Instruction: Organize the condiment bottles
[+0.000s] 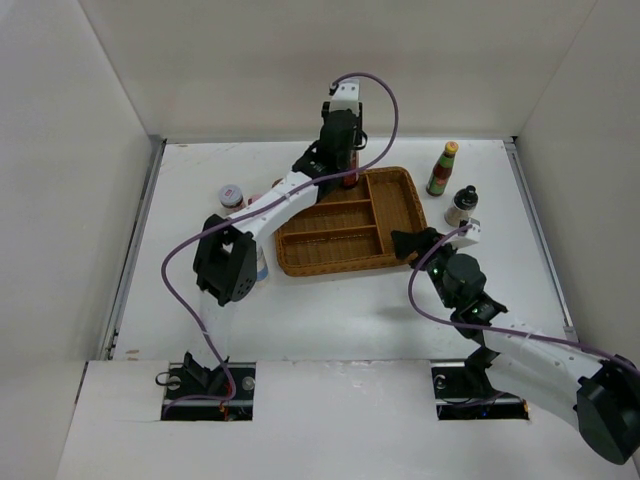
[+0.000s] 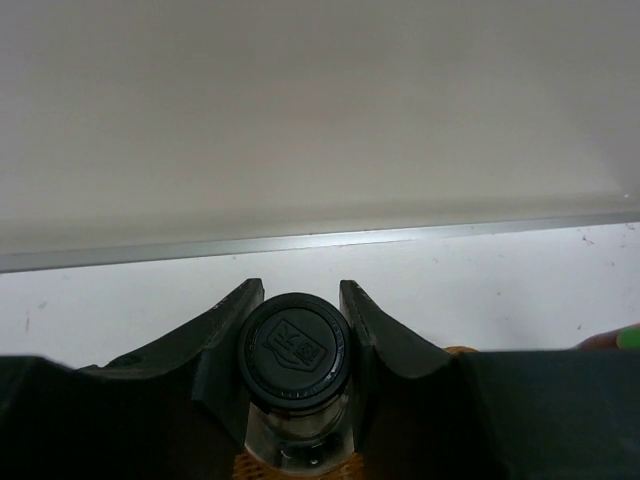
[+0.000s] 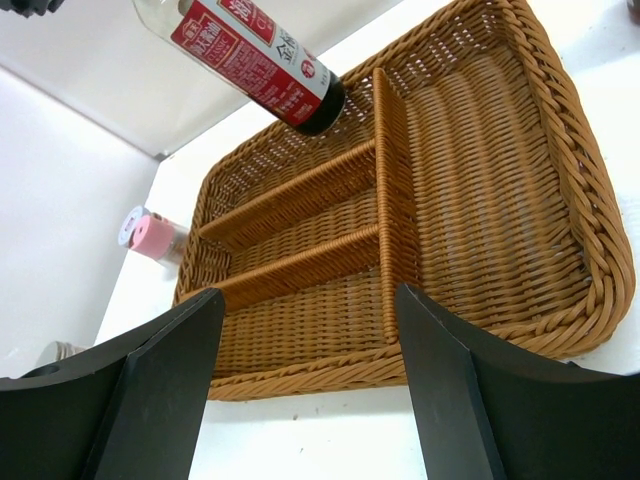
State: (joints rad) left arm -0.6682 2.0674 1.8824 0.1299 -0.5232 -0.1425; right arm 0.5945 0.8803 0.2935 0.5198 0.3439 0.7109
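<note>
The left gripper [image 2: 300, 292] is clamped on the black cap of a bottle [image 3: 255, 55] with a red label and dark contents, its base over the far end of the tray [image 3: 585, 240] by the long divider. The right gripper [image 3: 310, 300] is spread wide and holds nothing, just off the tray's near rim.

Red label: the dark bottle [image 3: 262, 62], hanging over the far corner of the wicker tray [image 3: 570, 210], is carrying white Chinese characters on red and a pale band with dark ones; I am not managing to read them.
Cap emblem: the black cap [image 2: 293, 347], sitting between the jaws of my left gripper [image 2: 296, 300], is showing an embossed shield crest, its marks too soft to read.
Red sauce bottle [image 1: 442, 168]: standing right of the tray, its label is showing too small to read.
</note>
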